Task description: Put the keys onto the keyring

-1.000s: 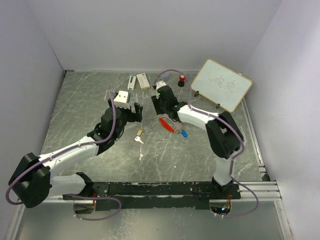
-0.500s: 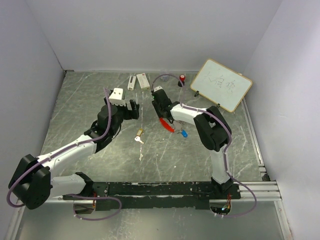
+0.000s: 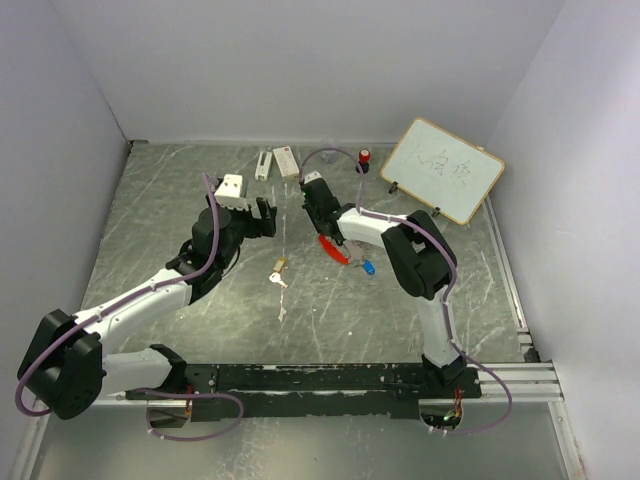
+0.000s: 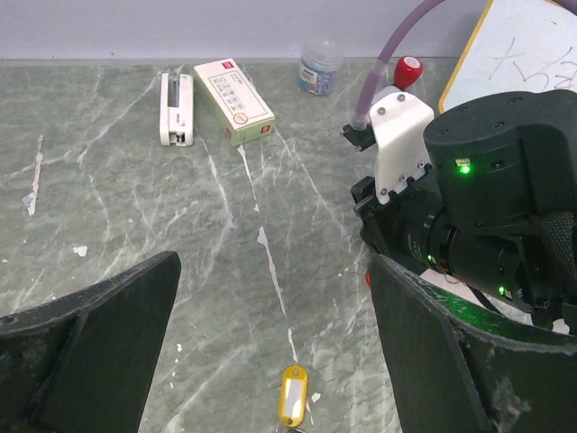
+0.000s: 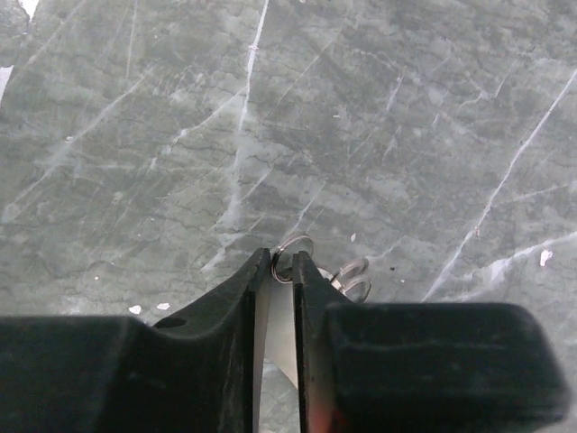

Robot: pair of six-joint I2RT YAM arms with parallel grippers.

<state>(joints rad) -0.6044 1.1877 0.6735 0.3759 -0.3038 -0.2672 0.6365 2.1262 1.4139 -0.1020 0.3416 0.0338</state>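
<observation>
In the top view the keyring lies mid-table, its long red tag (image 3: 331, 247) and small blue tab (image 3: 368, 267) showing. My right gripper (image 3: 325, 224) is down over its far end. The right wrist view shows that gripper (image 5: 282, 257) nearly closed, with a thin wire loop of the keyring (image 5: 292, 255) pinched between its tips; two more wire loops (image 5: 352, 277) lie just to the right. The keys, pale with a yellow (image 3: 279, 264) tag, rest left of the keyring. My left gripper (image 3: 265, 218) hovers open beyond them. In the left wrist view the yellow tag (image 4: 293, 395) lies below that wide open gripper (image 4: 275, 262).
At the back are a white box (image 4: 233, 101), a white stapler-like piece (image 4: 176, 108), a small jar (image 4: 321, 65) and a red-capped stamp (image 3: 364, 156). A small whiteboard (image 3: 443, 170) leans at the back right. The right arm's wrist (image 4: 491, 207) is close to my left gripper's right finger.
The right gripper's jaws have narrowed onto the keyring's wire loop, and that wrist has shifted slightly left. The left gripper has drawn back a little to the left, still open.
</observation>
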